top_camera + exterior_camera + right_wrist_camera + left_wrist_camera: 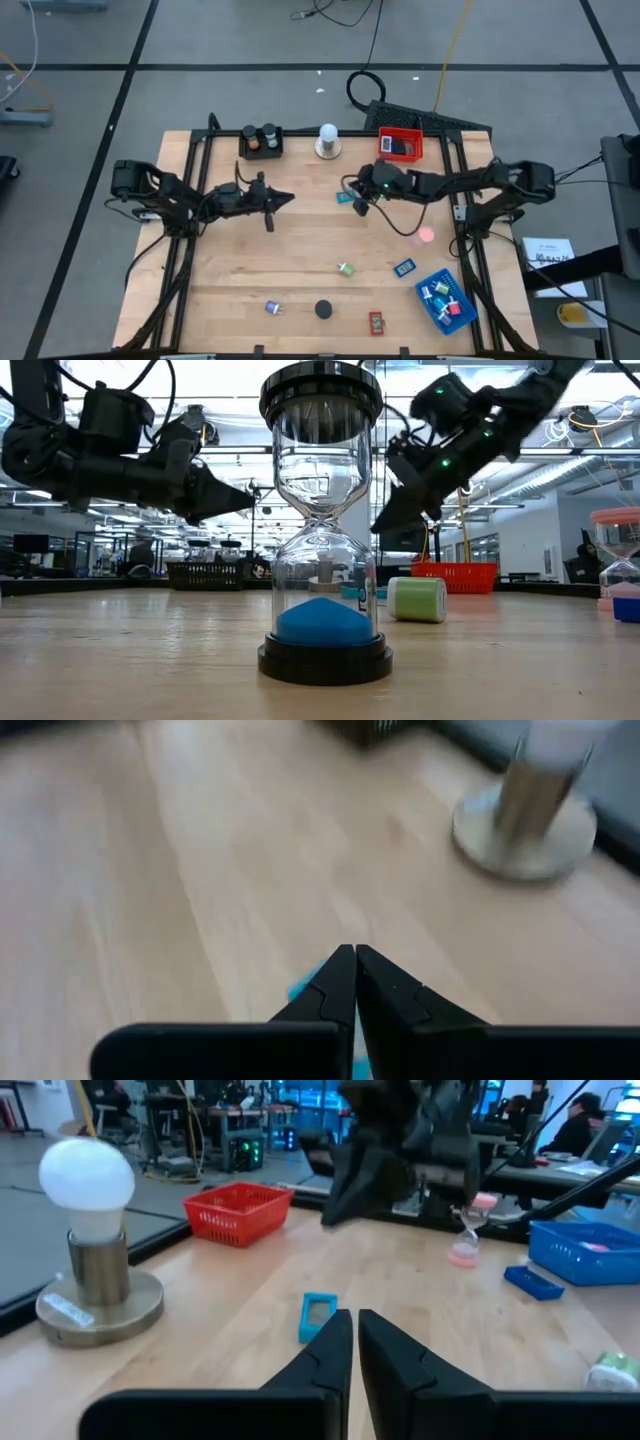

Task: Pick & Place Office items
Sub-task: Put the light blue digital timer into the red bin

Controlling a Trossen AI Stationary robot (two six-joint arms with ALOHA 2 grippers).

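Note:
A small flat light-blue rectangle [343, 197] lies on the wooden table [240, 270] between my two grippers; it also shows in the left wrist view [318, 1315]. My left gripper [287, 198] is shut and empty, raised above the table to the left of the rectangle [352, 1325]. My right gripper [357, 193] is shut and empty, raised just right of the rectangle; in the right wrist view [352, 960] a bit of blue [300, 990] shows under its fingers. In the low view its tip [380, 525] hangs clear of the table.
A black tray [262, 142], a white knob on a round base [327, 142] and a red tray [400, 146] stand at the far edge. A blue tray [445, 298] is near right. A pink hourglass [427, 236], green cylinder [346, 268], blue rectangle [404, 267], blue-sand hourglass [322, 520] and red rectangle [376, 321] lie loose.

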